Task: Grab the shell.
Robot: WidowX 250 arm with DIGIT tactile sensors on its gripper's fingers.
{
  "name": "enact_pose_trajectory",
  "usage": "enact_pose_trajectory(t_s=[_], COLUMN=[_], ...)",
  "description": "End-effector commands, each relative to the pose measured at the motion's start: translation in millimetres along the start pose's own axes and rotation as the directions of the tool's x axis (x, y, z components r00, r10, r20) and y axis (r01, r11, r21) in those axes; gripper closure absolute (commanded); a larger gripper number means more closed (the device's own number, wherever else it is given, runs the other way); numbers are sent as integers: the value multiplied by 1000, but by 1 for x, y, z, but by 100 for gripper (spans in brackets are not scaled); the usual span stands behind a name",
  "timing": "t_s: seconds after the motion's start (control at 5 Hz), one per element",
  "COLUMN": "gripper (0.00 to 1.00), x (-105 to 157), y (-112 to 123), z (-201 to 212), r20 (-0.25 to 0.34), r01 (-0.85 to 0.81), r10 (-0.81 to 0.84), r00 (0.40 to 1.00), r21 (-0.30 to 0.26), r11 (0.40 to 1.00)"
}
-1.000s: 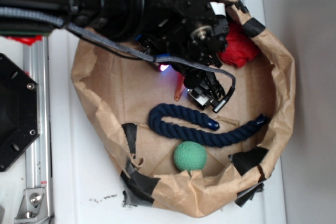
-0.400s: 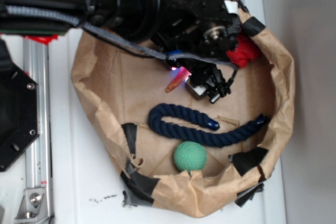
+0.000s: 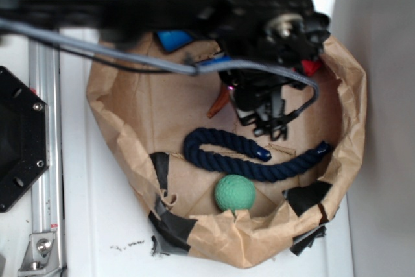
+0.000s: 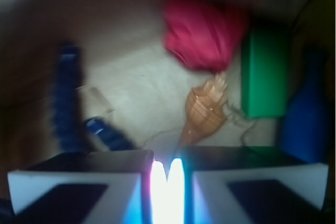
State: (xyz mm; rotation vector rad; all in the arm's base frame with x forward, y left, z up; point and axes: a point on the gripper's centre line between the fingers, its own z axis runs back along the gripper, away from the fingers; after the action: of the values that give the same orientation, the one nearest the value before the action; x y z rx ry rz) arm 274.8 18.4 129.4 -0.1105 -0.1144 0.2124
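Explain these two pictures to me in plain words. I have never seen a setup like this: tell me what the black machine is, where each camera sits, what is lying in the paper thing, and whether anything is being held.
The black machine is a robot arm. One picture looks down from above; the other comes from a blurry camera on the arm's wrist, just behind its gripper.

A crumpled brown paper bag lies open as a shallow nest. Inside are a dark blue rope, a green ball, a red cloth, a green block, a blue bottle-like shape, and an orange-tan shell.

The shell lies on the paper in front of the gripper. The fingers are not gripping anything.
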Motion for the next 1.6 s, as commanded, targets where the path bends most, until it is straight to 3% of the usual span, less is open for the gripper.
enact_pose_trajectory(t_s=[0.0, 0.2, 0.4, 0.8, 1.0, 1.2, 1.4], gripper=[100, 100, 0, 0, 0, 0, 0], x=[-5, -7, -12, -30, -17, 5, 21], y=[-1, -2, -1, 26, 34, 30, 23], z=[63, 63, 51, -11, -33, -48, -60], r20=[45, 21, 0, -48, -14, 5, 16], r01=[219, 252, 169, -90, -213, -277, -328], r10=[-218, -253, -170, 94, 216, 277, 328], r00=[975, 967, 986, 994, 976, 961, 945], r21=[-6, 29, 59, 82, 95, 30, 31], r11=[976, 967, 984, 993, 972, 960, 944])
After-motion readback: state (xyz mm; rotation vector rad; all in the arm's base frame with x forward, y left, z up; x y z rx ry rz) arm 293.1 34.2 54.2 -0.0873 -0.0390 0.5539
